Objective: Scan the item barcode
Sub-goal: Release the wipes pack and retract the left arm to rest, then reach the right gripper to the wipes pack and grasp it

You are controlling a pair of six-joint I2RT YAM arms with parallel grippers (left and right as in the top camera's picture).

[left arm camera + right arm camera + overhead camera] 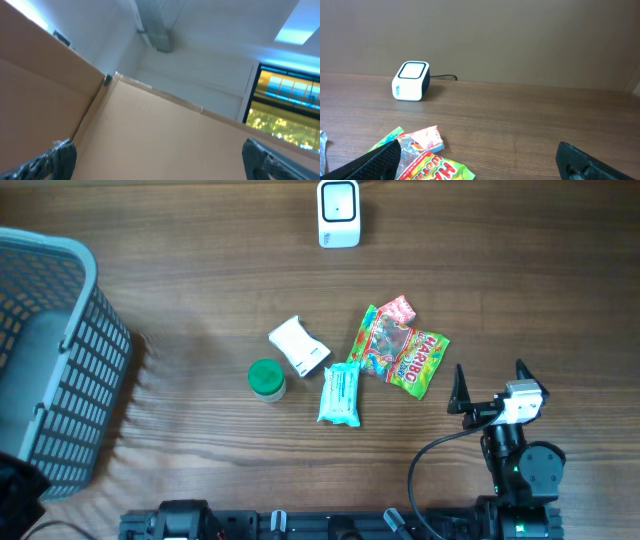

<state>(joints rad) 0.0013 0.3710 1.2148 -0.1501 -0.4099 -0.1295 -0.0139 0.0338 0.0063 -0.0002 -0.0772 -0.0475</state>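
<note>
spread wide and empty, the right gripper [490, 383] faces the candy bag [402, 350], likely poised to carry it to the scanner [339, 213].

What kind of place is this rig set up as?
Probably a mock shop checkout: a white barcode scanner at the far edge of a wooden table, a grey shopping basket on the left, and small packaged goods such as a Haribo bag in the middle.
</note>
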